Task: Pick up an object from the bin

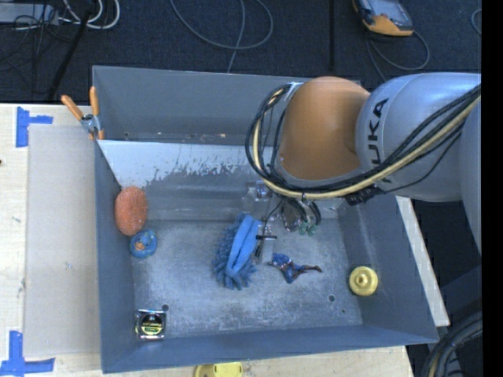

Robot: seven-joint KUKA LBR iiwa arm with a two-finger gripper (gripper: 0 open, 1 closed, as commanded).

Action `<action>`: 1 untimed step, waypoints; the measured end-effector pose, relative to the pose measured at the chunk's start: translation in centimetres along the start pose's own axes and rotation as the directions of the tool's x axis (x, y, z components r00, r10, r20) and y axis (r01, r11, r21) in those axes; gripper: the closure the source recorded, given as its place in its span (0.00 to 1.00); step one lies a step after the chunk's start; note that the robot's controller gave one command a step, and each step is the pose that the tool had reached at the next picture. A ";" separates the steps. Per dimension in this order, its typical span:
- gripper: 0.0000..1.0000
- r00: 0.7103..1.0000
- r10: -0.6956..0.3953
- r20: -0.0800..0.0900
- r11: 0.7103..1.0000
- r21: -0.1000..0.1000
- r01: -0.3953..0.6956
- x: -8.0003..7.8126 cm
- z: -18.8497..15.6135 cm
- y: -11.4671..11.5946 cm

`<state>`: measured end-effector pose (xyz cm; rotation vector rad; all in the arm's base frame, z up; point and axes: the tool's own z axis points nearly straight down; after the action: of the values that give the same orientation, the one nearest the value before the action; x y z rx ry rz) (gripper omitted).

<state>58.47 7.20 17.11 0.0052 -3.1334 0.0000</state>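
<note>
Hand (266, 232) sits low at mid-bin (196, 116), right at the upper end of a blue fringed brush (236, 254) lying on the bin floor. Whether it is released or clenched cannot be told. A small dark blue toy (292, 269) lies just right of the brush, and a yellow disc (363, 280) lies farther right.
</note>
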 end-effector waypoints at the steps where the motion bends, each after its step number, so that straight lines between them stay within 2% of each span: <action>1: 0.00 1.000 0.000 0.001 1.000 0.000 0.000 0.0 -0.2 0.0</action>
<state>58.45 7.19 17.27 0.0047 -3.1339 0.0000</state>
